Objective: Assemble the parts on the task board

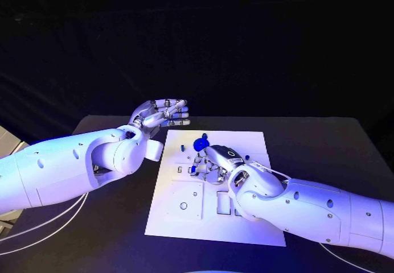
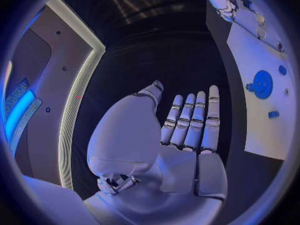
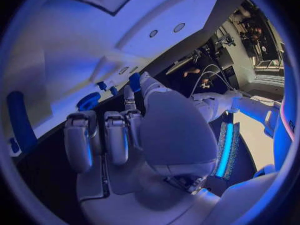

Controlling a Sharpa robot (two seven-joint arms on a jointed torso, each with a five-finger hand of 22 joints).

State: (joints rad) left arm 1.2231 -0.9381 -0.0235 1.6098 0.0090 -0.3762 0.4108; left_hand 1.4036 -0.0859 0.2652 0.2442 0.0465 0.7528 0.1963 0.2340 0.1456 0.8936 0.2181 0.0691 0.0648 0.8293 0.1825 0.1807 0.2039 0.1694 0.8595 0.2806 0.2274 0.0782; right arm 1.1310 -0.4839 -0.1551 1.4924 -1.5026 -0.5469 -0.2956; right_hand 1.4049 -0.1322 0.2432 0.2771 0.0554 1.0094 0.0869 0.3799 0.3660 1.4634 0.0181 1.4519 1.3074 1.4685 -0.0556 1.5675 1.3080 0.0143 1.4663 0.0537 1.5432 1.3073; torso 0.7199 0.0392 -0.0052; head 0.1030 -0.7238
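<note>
Two robot hands over table (image 1: pixel 328 136). Left robot hand (image 1: pixel 161 114) empty, fingers straight, off task board (image 1: pixel 246 227). Right robot hand (image 1: pixel 215 162) above board, grasp unclear; blue gear (image 1: pixel 200 145) just beyond fingers.

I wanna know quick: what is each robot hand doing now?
Left hand: open, holding nothing.
Right hand: over the white board; cannot be told.

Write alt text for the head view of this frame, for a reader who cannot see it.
The robot's right hand hovers over the white rectangular task board at the middle of the black table, beside a small round blue part. The left hand is raised beyond the board's far left corner, fingers apart, holding nothing.
</note>
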